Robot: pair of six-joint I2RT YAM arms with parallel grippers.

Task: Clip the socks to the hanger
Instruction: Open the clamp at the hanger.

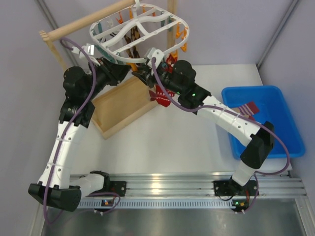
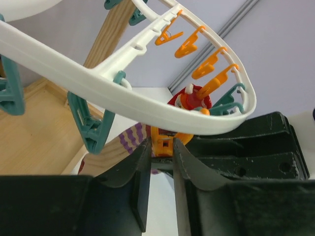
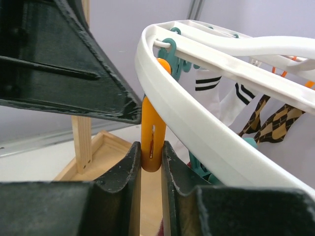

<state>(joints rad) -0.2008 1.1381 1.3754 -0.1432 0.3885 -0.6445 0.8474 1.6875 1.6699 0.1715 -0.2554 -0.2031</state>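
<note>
Upper centre of the top view: hanger [image 1: 139,30] hangs from a wooden rod [image 1: 83,22], with both grippers meeting under its near rim.
Right gripper [image 3: 151,147]: clamped on an orange clip [image 3: 150,123] that dangles from the white rim.
Left gripper [image 2: 162,147]: jaws narrowly parted, orange clip end [image 2: 164,142] at their tips; pinched or not, cannot tell.
Socks: red sock [image 1: 162,96] hangs just below the right gripper; striped sock [image 1: 249,108] lies in the blue bin [image 1: 275,123] at right.
</note>
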